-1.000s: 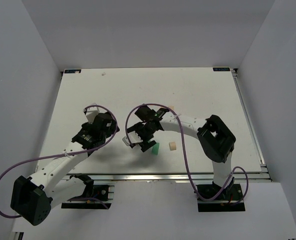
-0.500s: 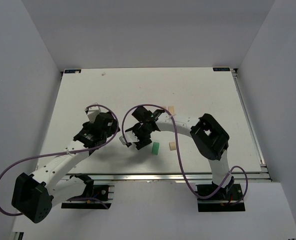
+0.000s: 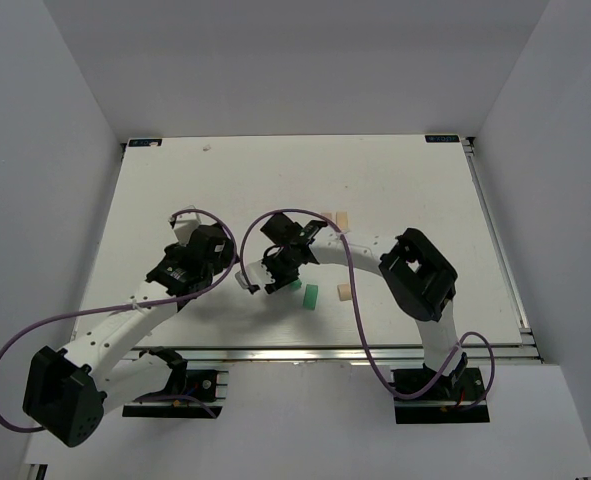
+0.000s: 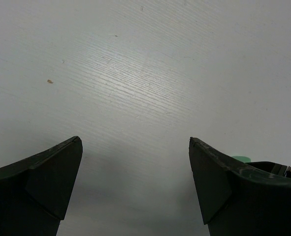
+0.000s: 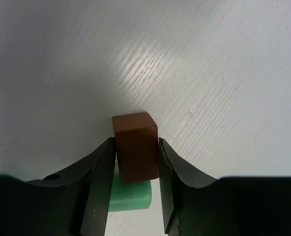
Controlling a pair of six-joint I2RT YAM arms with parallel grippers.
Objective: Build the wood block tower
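Note:
In the right wrist view, my right gripper [image 5: 135,162] is shut on a dark brown block [image 5: 134,142], with a finger pressed on each side. Part of a mint green block [image 5: 130,197] shows just beneath the brown one, between the fingers. From above, the right gripper [image 3: 273,274] is at the table's middle front, and a mint green block [image 3: 312,295] and a pale tan block [image 3: 343,291] lie just right of it. My left gripper [image 4: 135,162] is open over bare table and holds nothing. It sits left of the right gripper [image 3: 213,262].
Two more pale tan blocks [image 3: 337,217] lie side by side farther back, past the right arm. The white table [image 3: 395,180] has dark rails along its right and near edges. A purple cable loops above each wrist.
The right gripper's jaws have closed from wide open onto the brown block, and that wrist has shifted slightly left. The left arm has barely moved.

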